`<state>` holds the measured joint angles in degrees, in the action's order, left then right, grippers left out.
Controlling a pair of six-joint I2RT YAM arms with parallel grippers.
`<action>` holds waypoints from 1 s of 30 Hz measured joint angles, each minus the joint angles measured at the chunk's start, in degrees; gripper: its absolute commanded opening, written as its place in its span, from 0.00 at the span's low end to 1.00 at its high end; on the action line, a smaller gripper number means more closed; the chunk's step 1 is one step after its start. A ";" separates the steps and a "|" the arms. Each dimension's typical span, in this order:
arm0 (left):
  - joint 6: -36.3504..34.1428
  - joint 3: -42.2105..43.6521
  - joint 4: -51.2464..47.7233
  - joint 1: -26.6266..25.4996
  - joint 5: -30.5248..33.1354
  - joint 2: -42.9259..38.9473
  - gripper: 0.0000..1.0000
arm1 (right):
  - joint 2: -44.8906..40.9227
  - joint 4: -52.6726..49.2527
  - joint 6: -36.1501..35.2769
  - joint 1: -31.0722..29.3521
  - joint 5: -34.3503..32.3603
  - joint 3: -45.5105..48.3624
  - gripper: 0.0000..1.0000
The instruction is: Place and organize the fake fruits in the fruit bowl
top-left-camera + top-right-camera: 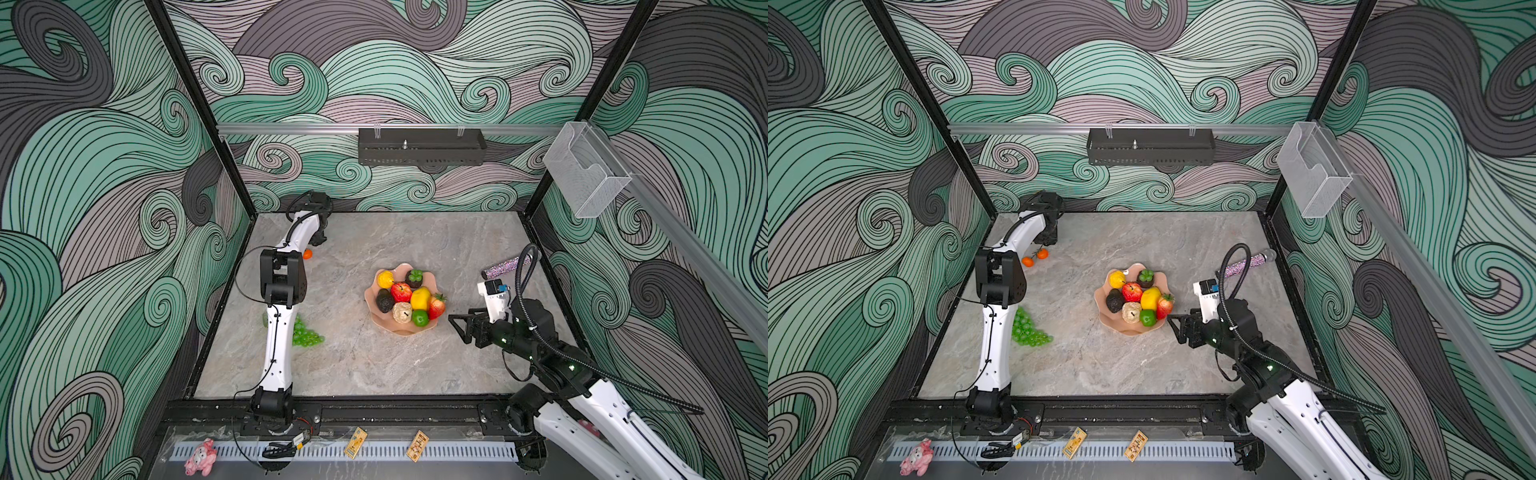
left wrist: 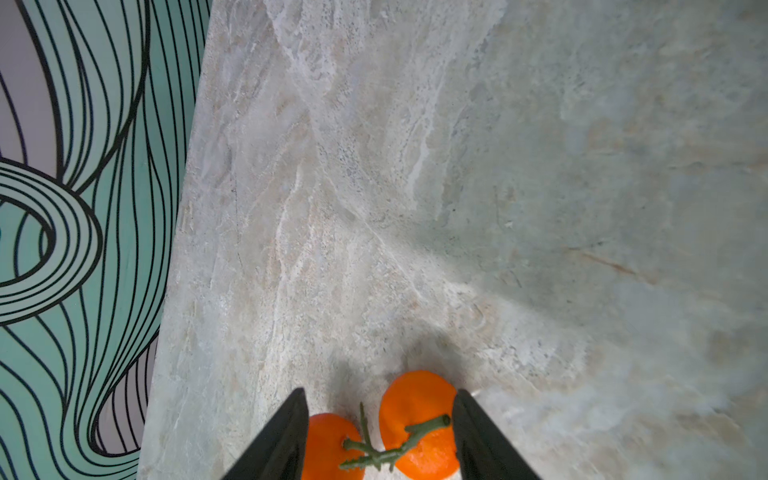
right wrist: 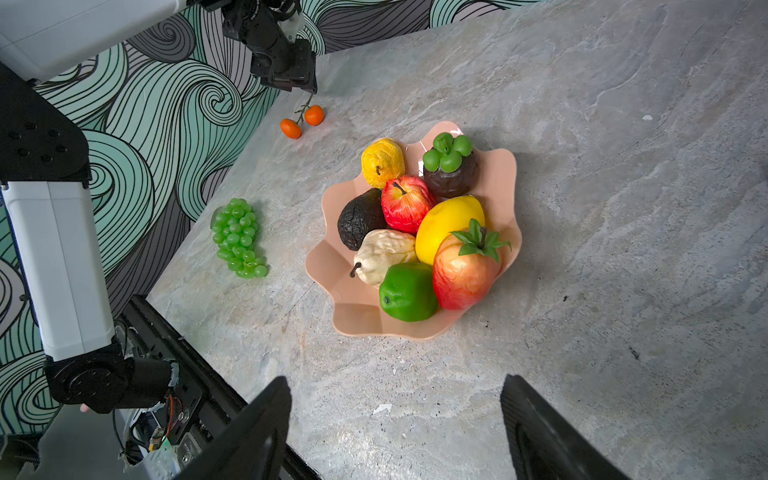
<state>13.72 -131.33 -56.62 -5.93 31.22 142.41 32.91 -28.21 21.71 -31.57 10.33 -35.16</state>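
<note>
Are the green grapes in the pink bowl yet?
No, the grapes lie on the table, well apart from the bowl.

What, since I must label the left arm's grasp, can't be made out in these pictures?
- Left wrist view: the two oranges run off the picture's edge; whether the left gripper presses them cannot be told.
- In a top view: the left arm hides the grasp and one orange.
- In a top view: that arm also covers part of the grape bunch.
- The glittery cylinder, in a top view: partly behind the right arm's cable.
</note>
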 measured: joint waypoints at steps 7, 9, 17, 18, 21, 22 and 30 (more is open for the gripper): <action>-0.42 -0.22 -0.28 0.42 -2.97 0.83 0.44 | 1.16 0.52 0.09 0.00 0.04 0.00 0.80; -0.42 -0.22 -0.39 0.57 -3.61 0.90 0.39 | 1.31 0.70 0.20 0.00 0.04 0.00 0.80; 0.17 -0.22 -0.83 1.64 -5.35 0.90 0.15 | 1.88 1.05 0.24 0.02 0.20 0.00 0.80; 0.26 -0.22 -0.87 1.75 -5.64 0.90 0.13 | 1.90 1.05 0.24 0.02 0.20 0.00 0.80; 0.90 -0.22 -1.29 1.81 -6.67 0.90 0.04 | 2.03 1.07 0.24 0.02 0.20 0.00 0.80; 1.27 -0.22 -1.46 1.84 -7.08 0.87 0.02 | 2.12 1.07 0.26 0.02 0.20 0.00 0.80; 7.72 3.69 -2.97 2.69 -15.89 -3.65 0.00 | 3.19 1.38 0.50 0.02 0.39 0.00 0.80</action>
<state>21.43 -127.63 -59.59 -3.25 15.33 138.76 36.10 -26.83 22.22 -31.55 10.72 -35.16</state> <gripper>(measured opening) 0.057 0.802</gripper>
